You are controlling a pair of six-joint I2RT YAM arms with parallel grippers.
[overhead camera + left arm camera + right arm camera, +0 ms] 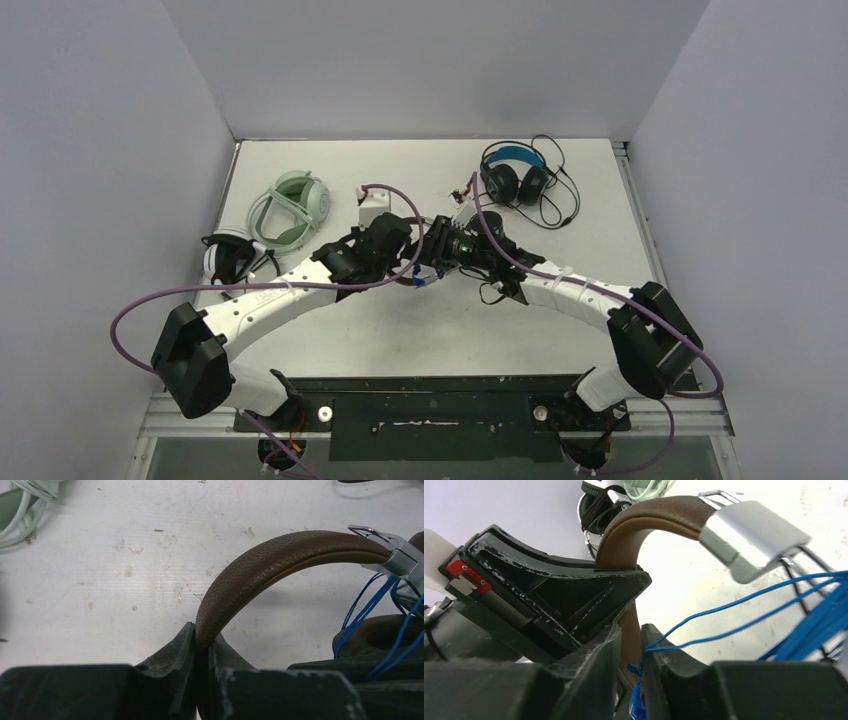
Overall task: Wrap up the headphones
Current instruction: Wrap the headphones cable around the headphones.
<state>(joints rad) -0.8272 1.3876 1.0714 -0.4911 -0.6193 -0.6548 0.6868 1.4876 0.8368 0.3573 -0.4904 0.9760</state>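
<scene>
Left gripper [200,640] has its fingers pressed together on the headband [280,555] of the brown headphones, pinching it where the arch drops toward the fingertips. That grip looks meant to anchor the headset so the other arm can deal with the cord.

Right gripper [629,632] sits just opposite, with its fingers on either side of the same band. Only a narrow gap shows, and whether they squeeze the band or merely straddle it cannot be told. A thin blue cord [734,610] bunches at those fingertips and fans away to the right in several glossy strands, probably being gathered for winding.

Black, hard and scuffed pale at the edges, the fingers contrast with the band, which is a soft, pebbled brown leatherette. Past the grip the band ends in a boxy brushed-metal slider [749,540] with a wire hoop, and below it lies a padded round ear cup [370,635].

Beneath the hands the white table [125,580] is pitted and scratched. Beyond the left gripper, to its left, lie the mint green headphones [295,205] and the white headphones [228,255]. Beyond the right gripper, to its right, the black headphones [515,170] trail loose loops of cord.
</scene>
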